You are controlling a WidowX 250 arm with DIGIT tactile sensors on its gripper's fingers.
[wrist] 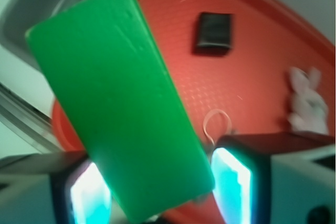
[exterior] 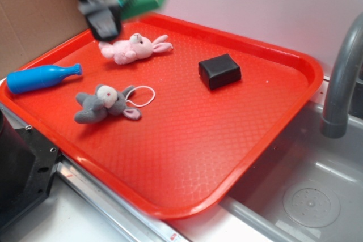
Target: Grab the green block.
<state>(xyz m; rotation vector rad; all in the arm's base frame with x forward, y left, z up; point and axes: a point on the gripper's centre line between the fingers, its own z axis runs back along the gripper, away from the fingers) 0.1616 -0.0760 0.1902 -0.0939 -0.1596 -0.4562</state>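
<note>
The hand (wrist: 157, 192) is pinching the green block (wrist: 118, 98) and holds it up in the air, above the red tray (exterior: 238, 157) at about 11 o'clock. The grab looks done. Nothing much is left.

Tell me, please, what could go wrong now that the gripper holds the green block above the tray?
1. The gripper pinches the green block only at one end, and most of it sticks out, so it may pivot or slip loose.
2. In the exterior view the block is held above the back of the red tray; if dropped, it might land on the pink plush rabbit or bounce over the rim.
</note>
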